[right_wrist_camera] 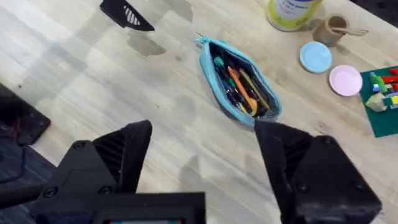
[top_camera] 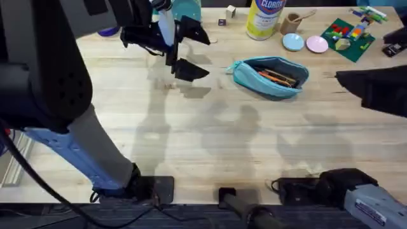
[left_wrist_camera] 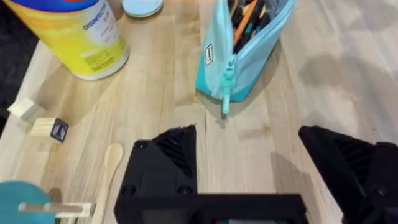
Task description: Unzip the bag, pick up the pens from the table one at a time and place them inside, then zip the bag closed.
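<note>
The turquoise bag (top_camera: pixel 271 77) lies unzipped on the table (top_camera: pixel 210 140), its mouth gaping, with pens (top_camera: pixel 280 76) and orange-barrelled ones already inside. Its long axis runs roughly across the table, and the zipper pull (left_wrist_camera: pixel 226 99) dangles at the end facing the left gripper (top_camera: pixel 181 54). That gripper hangs with its fingers spread wide and holding nothing, near the bag's zipper end, so it looks better placed to take the pull. The right gripper (right_wrist_camera: pixel 205 168), likewise wide open and empty, hovers off the bag's opposite side, well apart from it. No loose pen can be made out on the bare wood, so closing the zipper appears to be the step left.
</note>
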